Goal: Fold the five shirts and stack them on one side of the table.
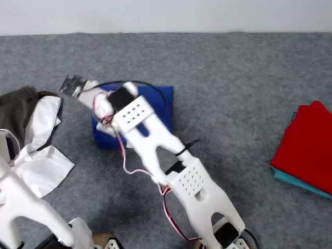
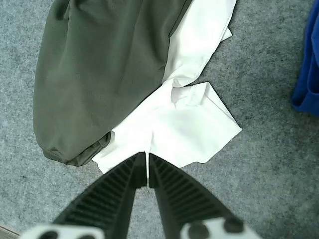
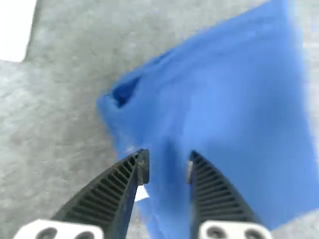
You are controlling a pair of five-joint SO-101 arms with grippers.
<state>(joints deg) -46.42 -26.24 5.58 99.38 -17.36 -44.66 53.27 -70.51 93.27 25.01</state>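
On the grey table (image 1: 233,78), the blue shirt (image 1: 162,106) lies left of centre as a folded rectangle, and the right arm stretches across it from the near edge. The right gripper (image 3: 165,167) hangs low over this shirt, close to one of its corners. Its jaws stand moderately apart with blue cloth showing between them, and they grasp nothing.

At the right edge of the table, a folded red shirt (image 1: 308,145) rests on a teal shirt (image 1: 298,181). A strip of the teal one shows along the near side.

At the left edge, two shirts lie unfolded. An olive-brown shirt (image 1: 18,109) is bunched farther back, and it partly overlaps a rumpled white shirt (image 1: 44,166) that spreads toward the near side.

The left gripper (image 2: 148,167) sits over the near edge of the white shirt. Its jaws are drawn together to a thin slit, and I cannot tell whether they pinch any cloth.
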